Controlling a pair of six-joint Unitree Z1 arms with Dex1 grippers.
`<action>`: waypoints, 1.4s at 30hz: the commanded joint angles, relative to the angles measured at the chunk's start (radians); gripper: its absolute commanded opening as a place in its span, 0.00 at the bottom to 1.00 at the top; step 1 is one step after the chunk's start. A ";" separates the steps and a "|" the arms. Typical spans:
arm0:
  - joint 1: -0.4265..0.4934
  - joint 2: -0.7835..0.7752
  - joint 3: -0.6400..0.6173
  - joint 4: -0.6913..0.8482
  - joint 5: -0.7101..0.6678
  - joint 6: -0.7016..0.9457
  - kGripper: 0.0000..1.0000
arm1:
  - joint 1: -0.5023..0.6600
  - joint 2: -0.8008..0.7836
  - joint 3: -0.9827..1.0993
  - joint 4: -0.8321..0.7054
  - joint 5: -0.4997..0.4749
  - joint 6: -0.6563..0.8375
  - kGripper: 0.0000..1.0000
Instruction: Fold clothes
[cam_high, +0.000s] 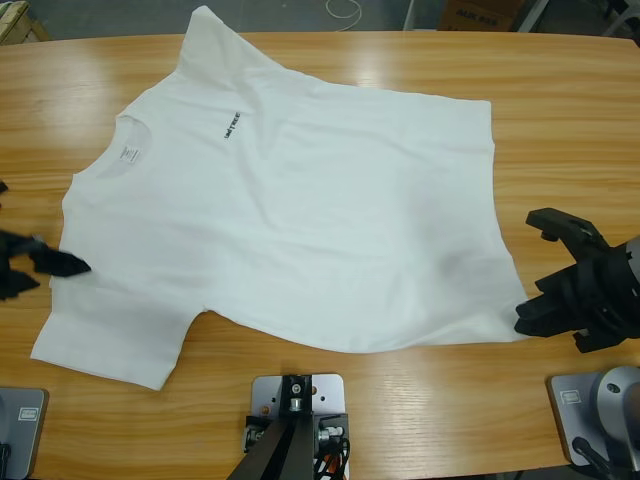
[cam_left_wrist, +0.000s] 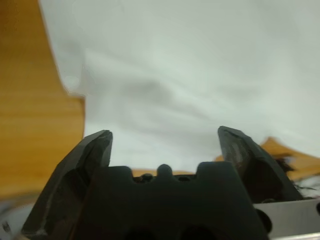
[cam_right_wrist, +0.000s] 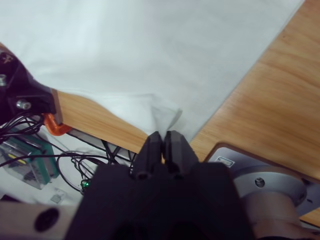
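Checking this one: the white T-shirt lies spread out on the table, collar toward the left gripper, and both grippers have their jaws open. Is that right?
Not quite. Only the left gripper is open. The right wrist view shows the right gripper with its jaws closed together at a hem corner of the T-shirt. The rest holds: spread on the table, collar toward the left gripper.

Bright even light, tabletop (cam_high: 560, 70) glare, blurred left wrist view.
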 joint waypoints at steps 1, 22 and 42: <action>0.311 0.281 -0.142 0.062 -0.271 0.323 0.62 | 0.011 -0.022 0.052 -0.045 -0.017 0.014 0.00; -0.517 -0.065 0.049 -0.053 0.148 -1.197 0.72 | 0.011 -0.013 0.060 -0.093 -0.023 0.003 0.00; -1.389 -0.103 0.267 -0.239 0.556 -2.104 0.72 | 0.011 -0.023 0.068 -0.095 -0.026 -0.019 0.00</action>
